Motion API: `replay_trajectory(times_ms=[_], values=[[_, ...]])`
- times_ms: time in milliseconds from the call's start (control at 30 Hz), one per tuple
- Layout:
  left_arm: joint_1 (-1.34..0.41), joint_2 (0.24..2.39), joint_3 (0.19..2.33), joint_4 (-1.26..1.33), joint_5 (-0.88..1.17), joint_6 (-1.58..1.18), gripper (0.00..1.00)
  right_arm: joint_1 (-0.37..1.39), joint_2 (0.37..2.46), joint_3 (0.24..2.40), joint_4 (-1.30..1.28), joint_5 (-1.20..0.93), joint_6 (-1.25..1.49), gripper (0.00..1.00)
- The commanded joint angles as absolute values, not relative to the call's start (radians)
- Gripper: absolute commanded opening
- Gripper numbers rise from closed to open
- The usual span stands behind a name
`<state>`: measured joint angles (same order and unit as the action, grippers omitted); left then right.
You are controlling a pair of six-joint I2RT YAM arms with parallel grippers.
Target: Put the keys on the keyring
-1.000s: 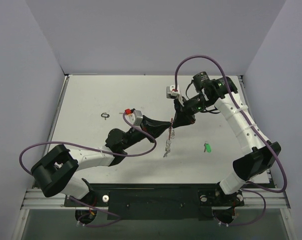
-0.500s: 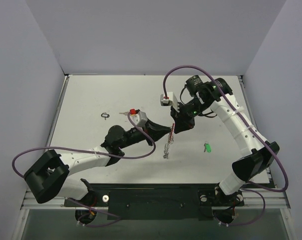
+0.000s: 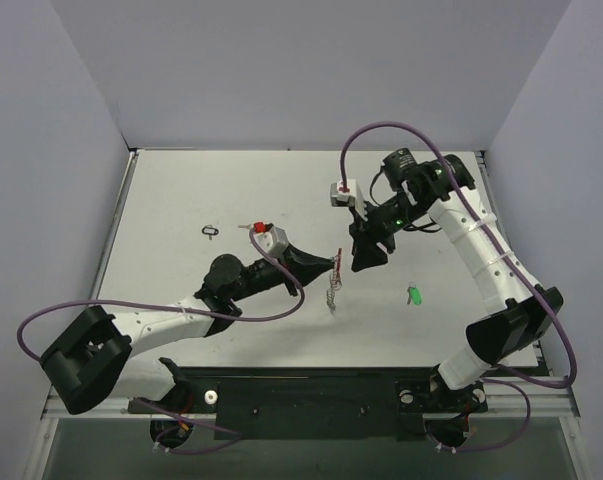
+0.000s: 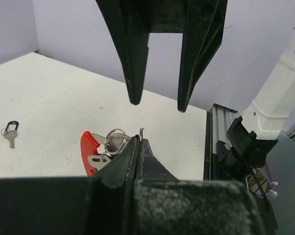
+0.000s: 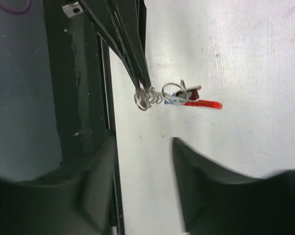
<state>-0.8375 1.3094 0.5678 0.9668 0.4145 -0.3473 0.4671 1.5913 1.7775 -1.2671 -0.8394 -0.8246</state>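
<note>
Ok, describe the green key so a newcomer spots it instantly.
Start at the white table, right half, inside the right arm's bend. The green key lies flat there alone, right of the dangling keyring; nothing else on the tabletop is green.

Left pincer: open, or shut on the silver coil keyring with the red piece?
Shut on it. The left pincer shows no gap between fingers, and the silver coil keyring sits pinched at their tips.

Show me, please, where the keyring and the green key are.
keyring (image 3: 332, 290): top external view, on its silver coil.
green key (image 3: 415, 295): top external view, on its green head cover.
</note>
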Motion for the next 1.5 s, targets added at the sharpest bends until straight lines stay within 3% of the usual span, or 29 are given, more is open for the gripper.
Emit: replay_trajectory(times_ms=[0,67,233,433,933,1200,1367,1467], values=[[-0.828,1.232,0.511,1.245,0.368,-0.380,0.00,0.362,1.475,1.669,-1.285,-1.078,-1.117,0.56],[-0.828,1.217,0.486,1.328,0.367,-0.377,0.00,0.364,1.422,1.620,-1.270,-1.111,-1.208,0.69],[-0.830,1.195,0.486,1.430,0.370,-0.377,0.00,0.393,1.413,1.644,-1.252,-1.157,-1.183,0.69],[-0.838,1.195,0.517,1.456,0.388,-0.400,0.00,0.454,1.419,1.684,-1.209,-1.138,-1.080,0.50],[-0.885,1.229,0.541,1.499,0.360,-0.393,0.00,0.506,1.485,1.753,-1.135,-1.108,-0.937,0.40],[-0.896,1.239,0.542,1.502,0.338,-0.384,0.00,0.526,1.486,1.747,-1.121,-1.118,-0.920,0.17],[-0.903,1.241,0.540,1.503,0.328,-0.379,0.00,0.532,1.485,1.741,-1.121,-1.126,-0.917,0.15],[-0.904,1.239,0.538,1.503,0.319,-0.377,0.00,0.538,1.485,1.736,-1.118,-1.127,-0.911,0.00]])
